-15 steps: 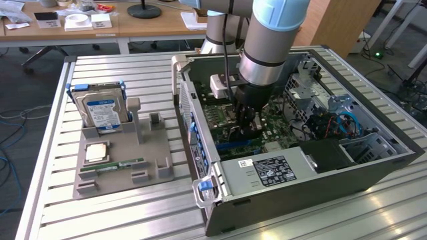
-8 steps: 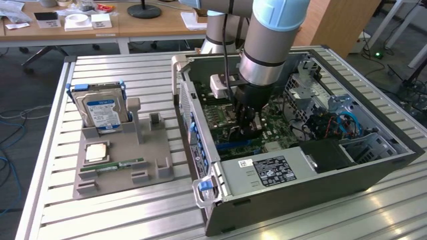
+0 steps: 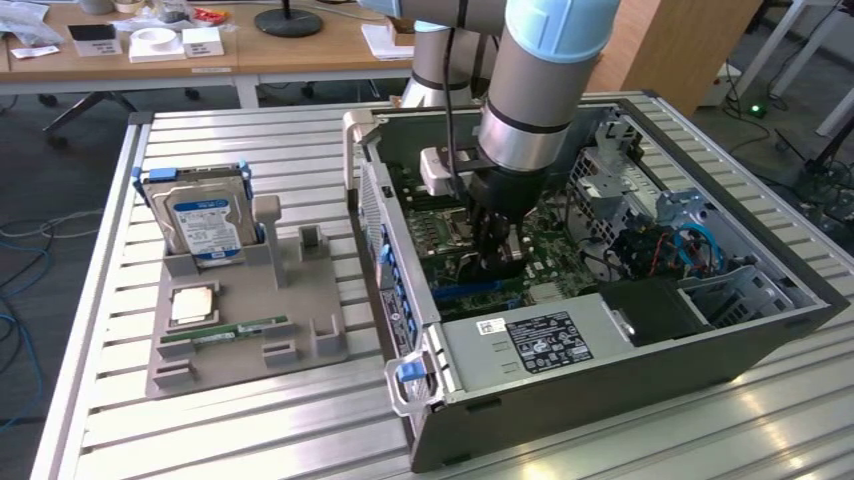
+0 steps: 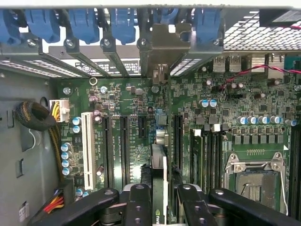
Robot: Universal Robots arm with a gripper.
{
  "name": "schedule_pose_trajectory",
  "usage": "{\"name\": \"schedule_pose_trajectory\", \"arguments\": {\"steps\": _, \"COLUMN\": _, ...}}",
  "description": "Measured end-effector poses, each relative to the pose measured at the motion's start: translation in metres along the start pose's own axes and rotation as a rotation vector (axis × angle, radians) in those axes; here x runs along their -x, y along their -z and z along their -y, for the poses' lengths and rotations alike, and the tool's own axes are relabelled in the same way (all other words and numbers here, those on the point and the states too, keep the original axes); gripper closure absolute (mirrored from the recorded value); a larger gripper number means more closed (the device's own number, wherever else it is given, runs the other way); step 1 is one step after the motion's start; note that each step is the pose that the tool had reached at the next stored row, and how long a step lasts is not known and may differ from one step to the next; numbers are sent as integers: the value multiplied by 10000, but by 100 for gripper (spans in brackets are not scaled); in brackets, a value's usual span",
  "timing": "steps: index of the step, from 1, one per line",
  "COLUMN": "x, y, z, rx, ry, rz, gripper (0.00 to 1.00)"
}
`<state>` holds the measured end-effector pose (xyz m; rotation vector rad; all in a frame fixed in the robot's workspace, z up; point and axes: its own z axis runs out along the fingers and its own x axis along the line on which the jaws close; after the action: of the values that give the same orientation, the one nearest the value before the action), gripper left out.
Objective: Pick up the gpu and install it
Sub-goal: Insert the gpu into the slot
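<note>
End effector [image 4: 162, 192] around thin, flat gpu [image 4: 159, 162]

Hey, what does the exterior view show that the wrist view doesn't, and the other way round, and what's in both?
Exterior view: the arm, and beside the computer case a grey tray with a hard drive and a RAM stick. Wrist view: the gpu edge-on, clamped in the gripper; black expansion slots; the CPU socket. Both: the gripper inside the case, over the green motherboard.

Wooden desks [image 3: 267, 55] stand beyond the slatted metal table [image 3: 267, 420] on grey floor [image 3: 54, 180].
</note>
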<state>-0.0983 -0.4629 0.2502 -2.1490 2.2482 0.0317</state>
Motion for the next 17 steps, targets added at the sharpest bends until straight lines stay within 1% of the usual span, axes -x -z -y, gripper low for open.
{"name": "schedule_pose_trajectory", "arguments": {"steps": 2, "x": -3, "y": 0, "z": 1, "rx": -4, "ry": -97, "rz": 0, "gripper": 74}}
{"name": "schedule_pose_trajectory", "arguments": {"steps": 17, "x": -5, "y": -41, "z": 1, "rx": -5, "ry": -116, "rz": -1, "gripper": 74}}
